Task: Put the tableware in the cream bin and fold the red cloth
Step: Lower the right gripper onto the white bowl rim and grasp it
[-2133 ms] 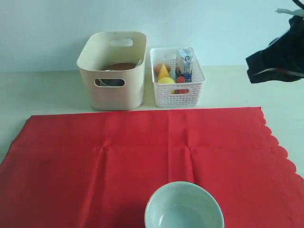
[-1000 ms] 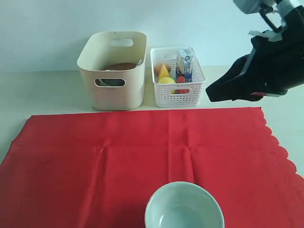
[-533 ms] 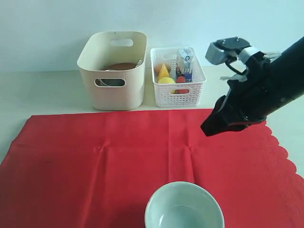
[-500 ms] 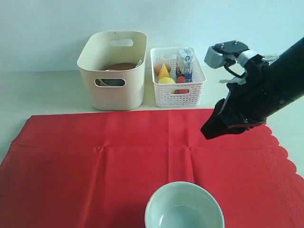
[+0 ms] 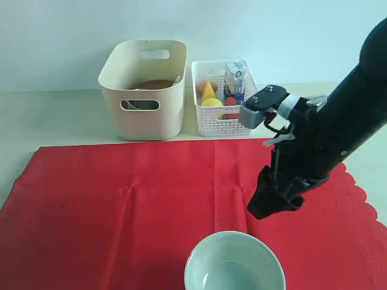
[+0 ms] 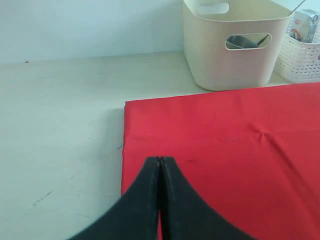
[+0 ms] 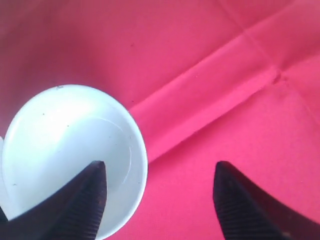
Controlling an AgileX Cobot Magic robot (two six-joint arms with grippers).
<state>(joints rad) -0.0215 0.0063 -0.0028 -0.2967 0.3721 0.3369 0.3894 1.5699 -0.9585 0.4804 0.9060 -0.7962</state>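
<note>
Red cloth (image 5: 109, 199) lies flat beneath both tools. Your right gripper (image 7: 157, 172) hangs over it with its jaws apart. One finger is above the pale bowl (image 7: 65, 150) and the other is outside its rim, set to straddle the wall, I judge. No contact is visible. The cream bin (image 5: 145, 115) stands well beyond the tips. Your left gripper (image 6: 160, 167) is pressed together and empty over the cloth's edge, likely parked clear.

Bright, even light, faint shadows; red cloth (image 7: 210, 60) blurs softly close-up.
</note>
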